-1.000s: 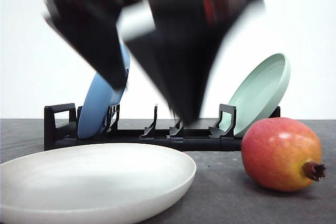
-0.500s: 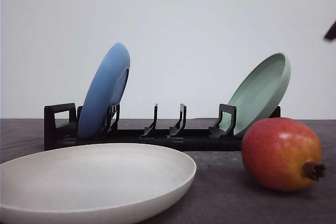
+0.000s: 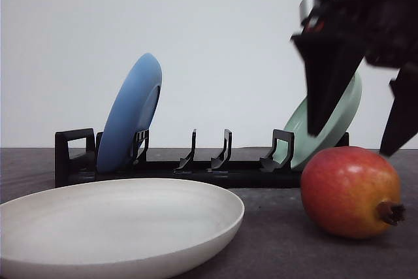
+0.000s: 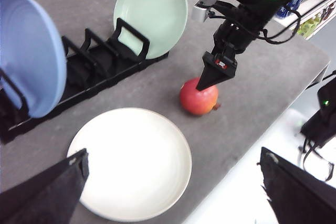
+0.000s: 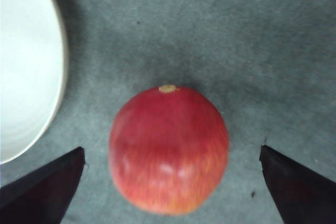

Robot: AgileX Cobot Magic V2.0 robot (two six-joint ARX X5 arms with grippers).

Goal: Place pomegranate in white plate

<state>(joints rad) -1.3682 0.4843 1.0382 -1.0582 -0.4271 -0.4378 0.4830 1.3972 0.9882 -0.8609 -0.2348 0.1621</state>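
- One pomegranate, lower right of the front view, sitting on the dark table, brown crown tip pointing right. Not in any plate.
- Three plates in all: one white plate flat on the table at lower left, one blue plate and one pale green plate, both standing tilted in the rack.
- One black dish rack across mid-frame behind the white plate; blue plate at its left end, green at its right, middle slots bare.
- Pomegranate is just beside the white plate's right rim, apart from it, in front of the green plate.
- Right gripper at upper right of the front view, pointing down above the pomegranate, fingers spread wide, one tip on each side over the fruit, not touching it.
- Right wrist view: pomegranate centred between the two dark fingertips, clear gaps both sides.
- Left wrist view: high, looking down on the white plate, the rack and the right arm; left gripper fingers far apart, holding nothing.
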